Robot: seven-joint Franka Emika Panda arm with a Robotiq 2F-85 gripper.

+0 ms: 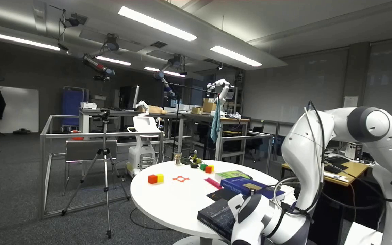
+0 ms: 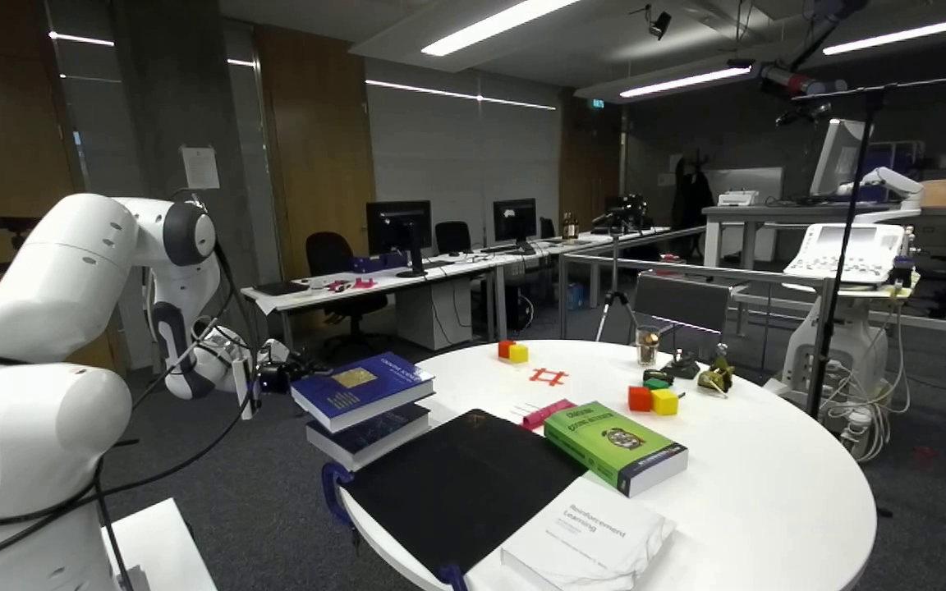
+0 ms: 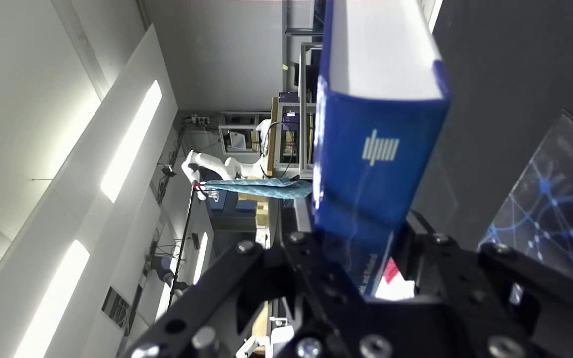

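The thick blue hardcover book bears a gold rectangle on its cover and a pale barred emblem on its spine. Blue lines and dots web the thick black book. The green paperback has a dark strip along one end; the white book shows grey lettering. The flat sheet is black, the round table white.

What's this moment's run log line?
fingers: closed on blue book | nearby: black sheet, dark book | green book: on round table
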